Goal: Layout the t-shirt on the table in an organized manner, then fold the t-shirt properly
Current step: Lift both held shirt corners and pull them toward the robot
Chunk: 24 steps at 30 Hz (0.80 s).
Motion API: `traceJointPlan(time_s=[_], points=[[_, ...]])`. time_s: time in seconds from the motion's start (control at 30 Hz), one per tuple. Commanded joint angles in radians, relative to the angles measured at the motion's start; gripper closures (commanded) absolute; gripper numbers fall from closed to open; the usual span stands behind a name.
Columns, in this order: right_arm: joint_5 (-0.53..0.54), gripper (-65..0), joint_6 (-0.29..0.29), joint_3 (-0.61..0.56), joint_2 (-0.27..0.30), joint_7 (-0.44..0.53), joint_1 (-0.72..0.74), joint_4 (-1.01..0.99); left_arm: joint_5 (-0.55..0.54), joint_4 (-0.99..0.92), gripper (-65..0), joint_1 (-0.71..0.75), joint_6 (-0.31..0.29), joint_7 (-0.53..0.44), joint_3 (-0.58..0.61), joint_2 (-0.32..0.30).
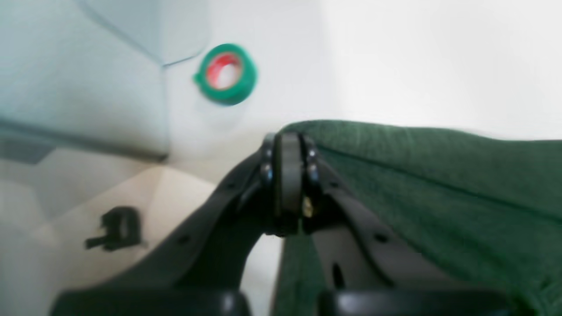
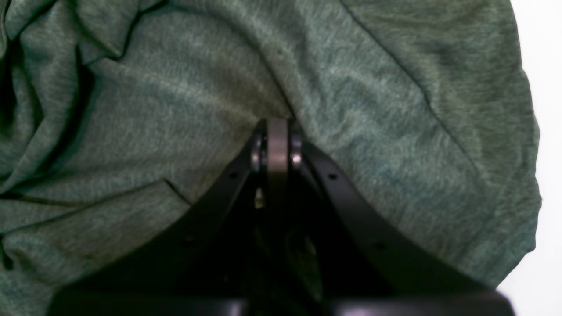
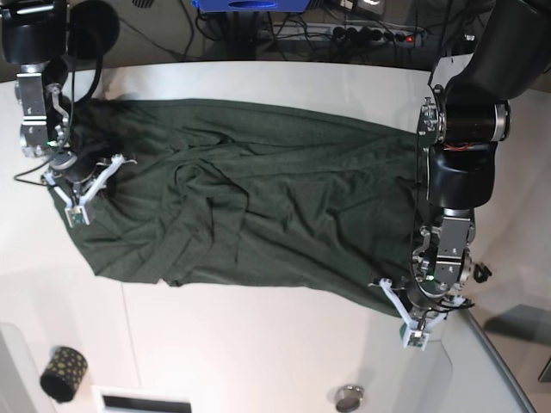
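The dark green t-shirt (image 3: 258,198) lies spread and wrinkled across the white table (image 3: 258,344). My right gripper (image 2: 277,131) is shut on a pinch of the shirt's fabric (image 2: 351,109); in the base view it (image 3: 82,181) is at the shirt's left end. My left gripper (image 1: 287,151) is shut on the shirt's edge (image 1: 439,184), with fabric draping to its right. In the base view it (image 3: 422,301) is at the shirt's lower right corner. The table also shows as a bright strip in the right wrist view (image 2: 551,87).
A green tape roll with a red core (image 1: 226,73) and a small black part (image 1: 116,228) lie beyond the left gripper. A dark dotted cup (image 3: 65,372), a small round object (image 3: 349,397) and a grey raised tray (image 3: 504,379) sit along the near edge. Cables run behind the table.
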Motion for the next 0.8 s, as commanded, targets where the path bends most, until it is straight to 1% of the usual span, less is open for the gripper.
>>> traceJointPlan(time_s=[0.0, 0.03, 0.17, 0.23, 0.27, 0.33, 0.37, 0.43, 0.47, 0.53, 0.57, 0.6, 0.63, 0.7, 0.77], points=[[-0.037, -0.2, -0.021, 0.003, 0.014, -0.071, -0.008, -0.003, 0.003, 0.021, 0.0, -0.036, 0.012, -0.024, 0.0, -0.003], [-0.037, -0.2, -0.021, 0.003, 0.014, -0.071, -0.01, -0.003, 0.003, 0.023, -1.5, -0.039, 0.014, -0.024, 0.0, -0.003], [-0.035, -0.2, -0.021, -0.001, 0.014, -0.071, -0.012, -0.003, -0.005, 0.021, -28.0, -0.056, 0.014, -0.024, 0.0, -0.003], [-0.035, -0.2, -0.021, -0.001, 0.012, -0.071, -0.012, -0.003, -0.005, 0.023, -44.4, -0.058, 0.014, -0.024, 0.0, -0.003], [-0.035, -0.2, -0.021, -0.001, 0.01, -0.071, -0.012, -0.003, -0.006, 0.023, -51.5, -0.059, 0.014, -0.024, 0.0, -0.003], [-0.035, -0.2, -0.021, -0.001, 0.01, -0.071, -0.012, -0.003, -0.008, 0.024, -62.5, -0.071, 0.014, -0.024, -0.002, -0.002], [-0.035, -0.2, -0.021, -0.001, 0.01, -0.071, -0.012, -0.003, -0.008, 0.024, -65.0, -0.073, 0.014, -0.024, -0.002, 0.0], [-0.035, -0.2, -0.021, -0.001, 0.01, -0.071, -0.012, -0.002, -0.022, 0.044, -65.0, -0.07, 0.014, -0.02, -0.002, 0.003], [-0.035, -0.2, -0.019, -0.001, 0.01, -0.071, -0.012, 0.01, -0.054, 0.076, -65.0, -0.064, 0.014, -0.017, -0.002, 0.003], [-0.035, -0.2, -0.019, 0.002, 0.012, -0.071, -0.015, 0.052, -0.141, 0.182, -64.5, 0.005, 0.014, 0.019, -0.002, -0.002], [-0.035, -0.2, -0.019, 0.005, 0.012, -0.071, -0.025, 0.073, -0.184, 0.257, -61.9, 0.041, 0.014, 0.051, -0.002, -0.003], [-0.035, -0.2, -0.019, 0.005, 0.014, -0.071, -0.033, 0.105, -0.23, 0.343, -57.1, 0.093, 0.014, 0.092, 0.0, -0.01], [-0.035, -0.2, -0.019, 0.006, 0.014, -0.071, -0.041, 0.142, -0.269, 0.432, -50.7, 0.159, 0.014, 0.129, 0.0, -0.023], [-0.035, -0.2, -0.019, 0.037, 0.014, -0.071, -0.071, 0.216, -0.325, 0.578, -34.4, 0.272, 0.014, 0.169, 0.0, -0.033], [-0.034, -0.2, -0.019, 0.069, 0.006, -0.071, -0.099, 0.288, -0.347, 0.685, -12.7, 0.394, 0.014, 0.172, 0.0, -0.059]])
